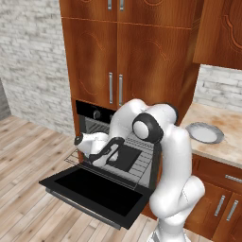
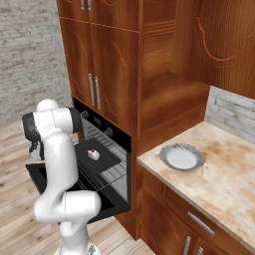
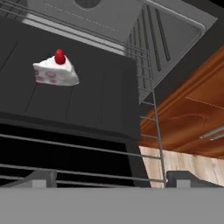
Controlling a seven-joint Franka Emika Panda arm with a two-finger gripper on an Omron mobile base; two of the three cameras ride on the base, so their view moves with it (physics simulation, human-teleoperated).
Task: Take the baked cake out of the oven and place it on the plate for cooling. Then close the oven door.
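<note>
The baked cake (image 3: 55, 70) is seen on the dark tray (image 3: 87, 100), ahead and left of the released claw (image 3: 109, 180).

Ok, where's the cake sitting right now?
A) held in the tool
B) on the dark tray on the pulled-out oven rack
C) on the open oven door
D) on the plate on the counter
B: the cake sits on the dark tray, over the wire rack.
</note>
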